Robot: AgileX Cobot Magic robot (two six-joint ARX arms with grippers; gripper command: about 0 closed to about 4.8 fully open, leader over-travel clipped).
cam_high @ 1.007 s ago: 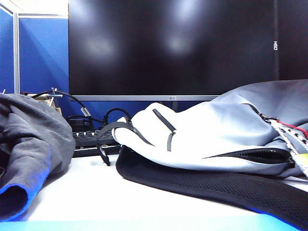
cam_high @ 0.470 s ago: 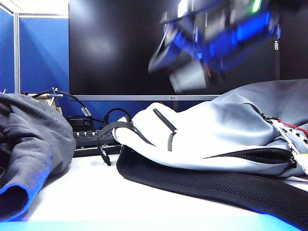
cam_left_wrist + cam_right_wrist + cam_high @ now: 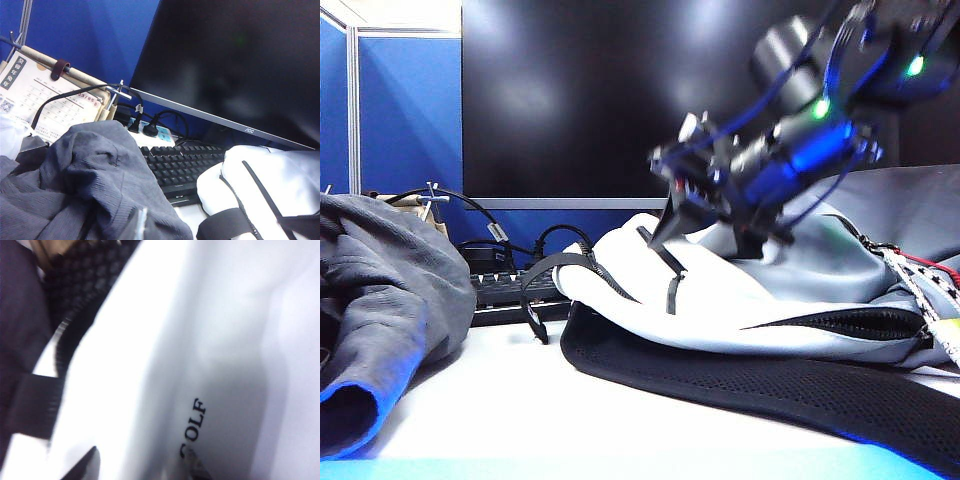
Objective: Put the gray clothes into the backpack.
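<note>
Since the backpack (image 3: pixel 790 290) lies flat on its side across the right and middle of the table (image 3: pixel 500 400), mesh back panel downward and its black zipper running along the near face, we judge it must be opened before anything can go in. At the far left, well apart from it, we see the gray clothes (image 3: pixel 380 300) heaped loosely with a sleeve hanging toward the near edge, not yet picked up. Behind both, a keyboard (image 3: pixel 505 290) sits under the dark monitor (image 3: pixel 670 100). Our right gripper (image 3: pixel 670 225) hangs just over the pack's top, by a short black strap (image 3: pixel 665 255); its claw is about half open and closing. Our left gripper shows only its fingertips, at the bottom of its wrist view; its claw is pressed together, idle near the clothes.
</note>
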